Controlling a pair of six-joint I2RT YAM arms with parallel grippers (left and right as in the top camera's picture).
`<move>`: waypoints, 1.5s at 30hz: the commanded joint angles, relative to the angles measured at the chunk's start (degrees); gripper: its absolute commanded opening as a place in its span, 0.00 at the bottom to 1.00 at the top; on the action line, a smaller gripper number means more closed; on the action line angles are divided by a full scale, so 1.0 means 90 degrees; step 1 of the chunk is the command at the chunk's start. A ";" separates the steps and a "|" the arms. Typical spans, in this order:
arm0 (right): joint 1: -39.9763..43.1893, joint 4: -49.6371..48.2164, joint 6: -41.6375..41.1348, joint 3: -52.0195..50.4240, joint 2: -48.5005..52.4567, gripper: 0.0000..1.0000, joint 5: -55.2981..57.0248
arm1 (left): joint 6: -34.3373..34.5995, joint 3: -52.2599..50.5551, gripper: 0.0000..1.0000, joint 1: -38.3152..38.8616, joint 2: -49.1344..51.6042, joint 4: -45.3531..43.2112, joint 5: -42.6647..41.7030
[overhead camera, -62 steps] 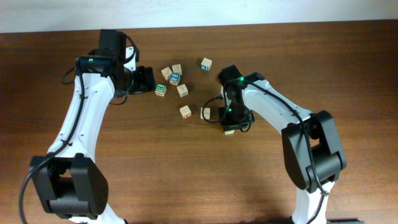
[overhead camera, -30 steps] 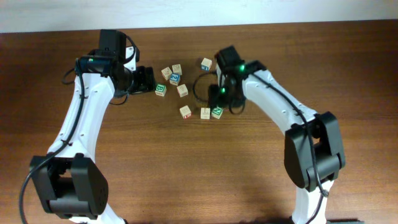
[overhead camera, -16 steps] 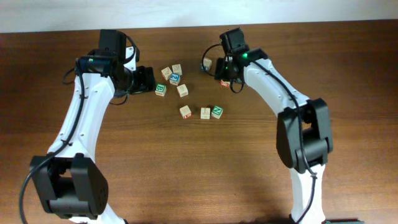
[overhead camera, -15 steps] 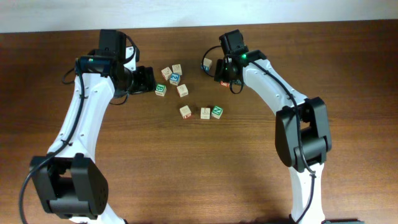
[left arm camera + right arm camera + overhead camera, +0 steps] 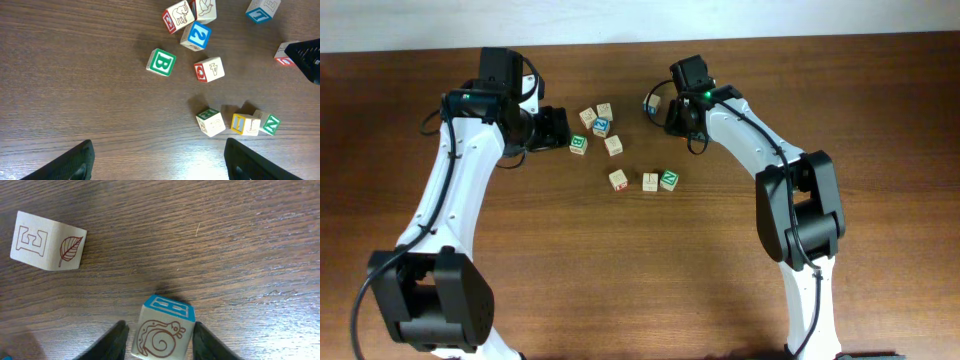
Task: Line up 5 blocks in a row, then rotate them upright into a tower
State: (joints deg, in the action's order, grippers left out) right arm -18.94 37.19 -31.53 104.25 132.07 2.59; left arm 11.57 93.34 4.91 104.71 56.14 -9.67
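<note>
free: table point(image 5: 620, 270) near edge, wide | blocked: block cluster point(image 5: 601, 126); three-block row point(image 5: 650, 181); small gap between

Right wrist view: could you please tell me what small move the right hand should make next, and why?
Probably close the right hand on the blue-topped snail block: it sits upright between the fingers, with a thin gap visible beside one, so it does not look gripped yet.

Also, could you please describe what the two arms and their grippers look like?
Both the left arm and the right arm have white tubular links joined by bulky black joints, with thin black cables looping alongside. Each carries a small green light near its wrist. The left gripper and right gripper are black, with dark, flat fingers.
</note>
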 commanded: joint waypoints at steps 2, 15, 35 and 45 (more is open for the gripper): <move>-0.0017 0.0223 -0.0053 0.0027 0.0056 0.25 0.0061 | -0.0032 0.0080 0.81 0.0007 0.0034 0.0010 -0.0070; 0.0056 0.3483 0.0673 0.0134 -0.0104 0.24 -0.0959 | -0.0034 0.0080 0.82 0.0007 0.0034 0.0007 -0.0068; -0.0068 0.3245 0.0862 0.0134 -0.0104 0.39 -0.1967 | -0.0034 0.0080 0.82 0.0007 0.0034 0.0005 -0.0068; -0.0061 0.3905 0.1683 0.1168 -0.0109 0.50 -0.2050 | -0.0034 0.0080 0.82 0.0007 0.0034 0.0007 -0.0070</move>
State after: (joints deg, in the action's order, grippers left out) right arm -19.18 71.24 -19.53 108.57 131.02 -15.57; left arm 11.57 93.34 4.91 104.71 56.18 -9.69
